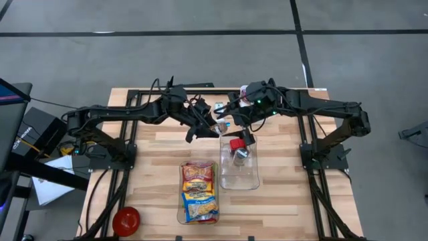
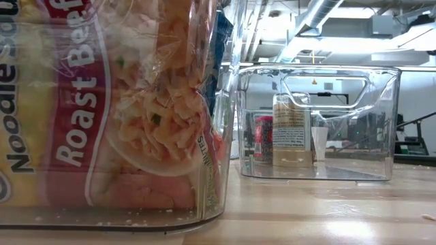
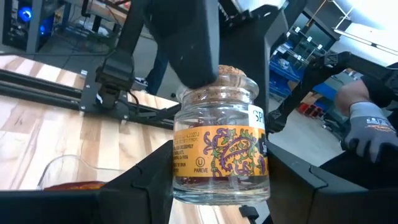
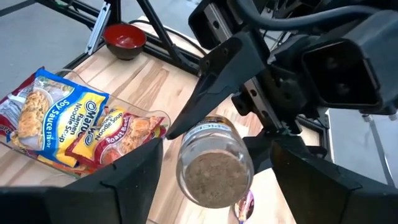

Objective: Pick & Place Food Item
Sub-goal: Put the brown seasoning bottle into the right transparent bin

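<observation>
- Above the desk point(image 1: 160, 144), high view: left gripper point(image 1: 215, 125) and right gripper point(image 1: 235, 127) meet over the far middle, just behind a clear bin point(image 1: 239, 175) containing a red-capped jar point(image 1: 238, 148). A second clear bin point(image 1: 198, 215) holds noodle packets point(image 1: 198, 192). A red bowl point(image 1: 126, 220) sits at the near left corner.
- Low view: the near packet point(image 2: 102, 102) reads "Roast Beef"; the farther bin point(image 2: 317, 122) shows the red-capped jar point(image 2: 263, 138) and a taller jar point(image 2: 291, 131) with a printed panel, text too small to read.
- Left wrist view: a glass spice jar point(image 3: 221, 146) with cork stopper sits pinched between the left fingers point(image 3: 140, 186); orange paisley label, a "U" mark, "PAREVE".
- Right wrist view: the same jar point(image 4: 214, 163) seen cork-first, between the right fingers point(image 4: 134, 168), which are spread wide and not touching it. Packets read "Soy Sauce Ramen Noodle Soup" point(image 4: 56, 118) and "Roast Beef" point(image 4: 124, 138).
</observation>
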Available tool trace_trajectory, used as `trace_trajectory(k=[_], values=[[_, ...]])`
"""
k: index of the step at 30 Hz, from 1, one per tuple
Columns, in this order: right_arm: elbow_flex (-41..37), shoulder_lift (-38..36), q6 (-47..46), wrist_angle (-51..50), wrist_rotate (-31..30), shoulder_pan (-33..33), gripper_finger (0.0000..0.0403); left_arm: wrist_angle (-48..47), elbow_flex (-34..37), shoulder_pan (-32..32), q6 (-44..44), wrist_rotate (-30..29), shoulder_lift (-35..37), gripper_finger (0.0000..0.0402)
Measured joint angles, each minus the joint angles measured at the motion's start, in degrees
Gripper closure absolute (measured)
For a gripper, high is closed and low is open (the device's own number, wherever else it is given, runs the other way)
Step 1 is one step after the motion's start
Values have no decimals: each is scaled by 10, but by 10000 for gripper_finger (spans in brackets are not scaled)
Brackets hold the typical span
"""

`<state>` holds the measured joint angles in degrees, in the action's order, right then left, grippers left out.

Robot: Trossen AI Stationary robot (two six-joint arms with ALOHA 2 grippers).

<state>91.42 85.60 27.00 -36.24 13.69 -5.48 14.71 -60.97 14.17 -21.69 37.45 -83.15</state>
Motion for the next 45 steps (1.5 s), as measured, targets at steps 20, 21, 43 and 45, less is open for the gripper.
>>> trace_trajectory(k=[20,21,43,45], values=[[0,0,-2,-10,15,0,130,28,0,0,-2,0,0,216],[0,0,-2,-10,15,0,132,28,0,0,-2,0,0,216],[0,0,16,0,17,0,235,29,0,-1,-12,2,0,216],[0,0,17,0,20,0,235,29,0,-1,-12,0,0,216]])
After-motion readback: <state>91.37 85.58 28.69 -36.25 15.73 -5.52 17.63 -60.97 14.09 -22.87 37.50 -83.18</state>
